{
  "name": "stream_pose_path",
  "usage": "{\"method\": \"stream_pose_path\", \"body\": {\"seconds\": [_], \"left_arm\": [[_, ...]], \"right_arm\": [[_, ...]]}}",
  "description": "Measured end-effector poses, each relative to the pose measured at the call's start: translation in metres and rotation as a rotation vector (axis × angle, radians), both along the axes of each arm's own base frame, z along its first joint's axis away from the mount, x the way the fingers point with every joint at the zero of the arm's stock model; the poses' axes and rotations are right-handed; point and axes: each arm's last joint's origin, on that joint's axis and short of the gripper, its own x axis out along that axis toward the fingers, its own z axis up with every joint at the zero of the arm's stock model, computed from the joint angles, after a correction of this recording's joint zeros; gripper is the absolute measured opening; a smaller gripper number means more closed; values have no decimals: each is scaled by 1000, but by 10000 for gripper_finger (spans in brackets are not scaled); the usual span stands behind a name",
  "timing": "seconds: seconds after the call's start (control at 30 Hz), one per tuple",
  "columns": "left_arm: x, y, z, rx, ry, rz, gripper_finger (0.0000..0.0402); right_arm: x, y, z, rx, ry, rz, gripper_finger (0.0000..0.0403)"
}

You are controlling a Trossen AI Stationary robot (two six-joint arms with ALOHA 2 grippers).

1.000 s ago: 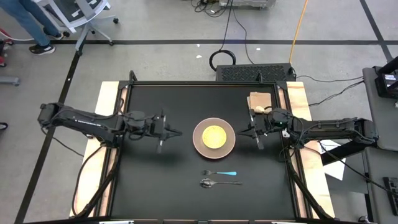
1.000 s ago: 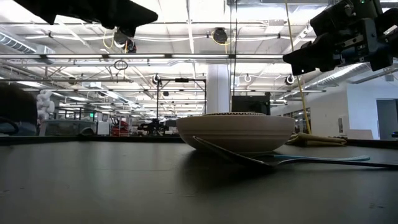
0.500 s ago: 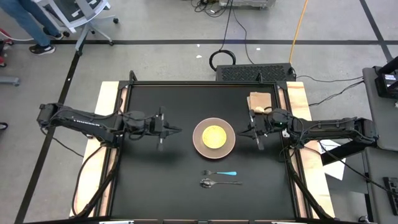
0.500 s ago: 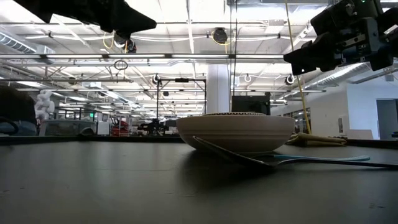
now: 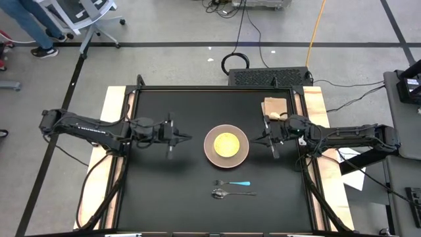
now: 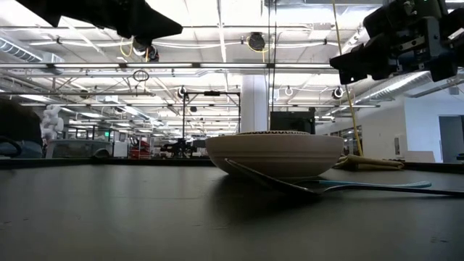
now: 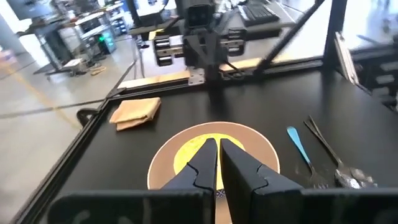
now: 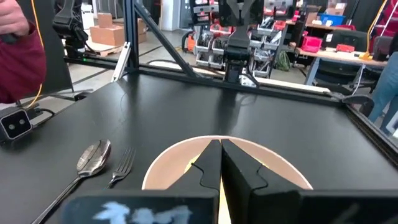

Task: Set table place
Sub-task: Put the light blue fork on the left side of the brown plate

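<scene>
- Surface point(image 5: 164, 191): black tabletop carrying one plate point(image 5: 226, 145) at centre, one fork point(image 5: 230, 183) with a blue handle and one spoon point(image 5: 231, 193) just in front of it, one folded tan napkin point(image 5: 274, 106) at the far right corner.
- Left gripper point(image 5: 186, 138): hovers left of the plate, fingers nearly together, holding nothing.
- Right gripper point(image 5: 256, 139): hovers right of the plate, fully closed, empty.
- Fork and spoon lie side by side, long axes running left-right, handles toward the right arm; judged slightly nearer the right gripper.
- Napkin sits just beside the right arm.

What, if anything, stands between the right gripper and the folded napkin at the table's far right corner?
Nothing visible does. The right gripper hangs shut above the table, just right of the plate, and the napkin lies a short way beyond it with only bare black tabletop between.
</scene>
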Motion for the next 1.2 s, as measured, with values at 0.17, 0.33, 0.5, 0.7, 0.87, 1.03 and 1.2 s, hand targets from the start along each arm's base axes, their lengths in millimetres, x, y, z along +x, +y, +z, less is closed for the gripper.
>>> {"method": "stream_pose_path", "body": {"seconds": [0.17, 0.33, 0.5, 0.7, 0.87, 1.03, 1.2], "left_arm": [[4, 4, -4, -17, 11, 108, 26], [7, 7, -6, 4, 7, 120, 26], [10, 8, -8, 81, 16, 123, 26], [18, 8, -18, 70, 52, 131, 26], [27, 7, -6, 9, 29, 125, 26], [37, 0, -6, -31, 91, -9, 26], [47, -5, -2, -36, 83, -24, 26]], "right_arm": [[0, 0, 1, -3, -13, 0, 0], [0, 0, 2, 21, -14, -3, 0], [0, 0, 2, 20, -19, -3, 0], [0, 0, 2, 21, -19, -3, 0], [0, 0, 2, 21, -18, -3, 0], [0, 0, 2, 21, -18, -3, 0], [0, 0, 2, 21, -15, -3, 0]]}}
